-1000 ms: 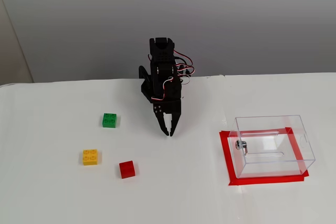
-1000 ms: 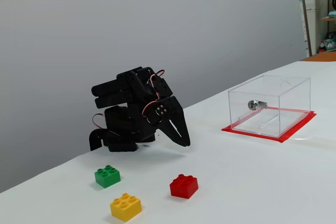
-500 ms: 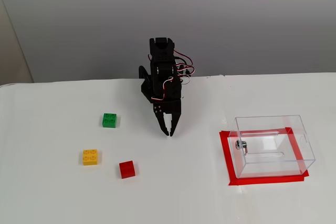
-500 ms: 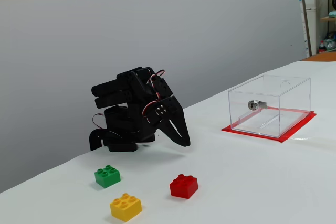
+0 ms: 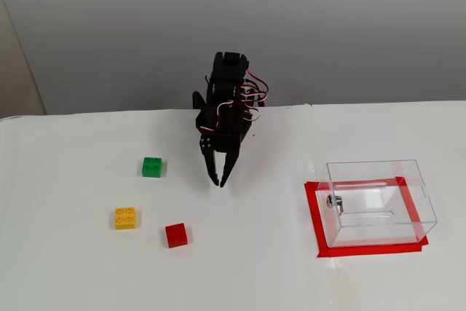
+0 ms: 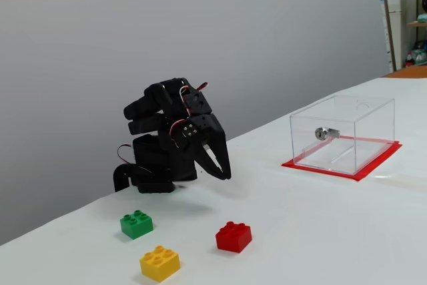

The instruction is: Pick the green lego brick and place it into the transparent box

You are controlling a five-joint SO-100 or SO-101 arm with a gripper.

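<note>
Green brick (image 5: 152, 167) flat on table (image 5: 255, 267), untouched, left of gripper (image 5: 218, 182) in a fixed view. Yellow brick (image 5: 125, 218) and red brick (image 5: 175, 235) close by. Gripper slightly parted, empty, tips down. Box (image 5: 378, 202) well apart, right. Risk: sloppy aim, wrong brick nudged or grabbed.

White table (image 5: 291, 274) fills lower part of both fixed views, surface matte, evenly lit, soft shadows. Plain grey wall (image 5: 349, 27) behind table edge. Beige panel (image 5: 16, 71) at far left. Shelving unit (image 6: 403, 11) with clutter at upper right corner, partly cropped.
</note>
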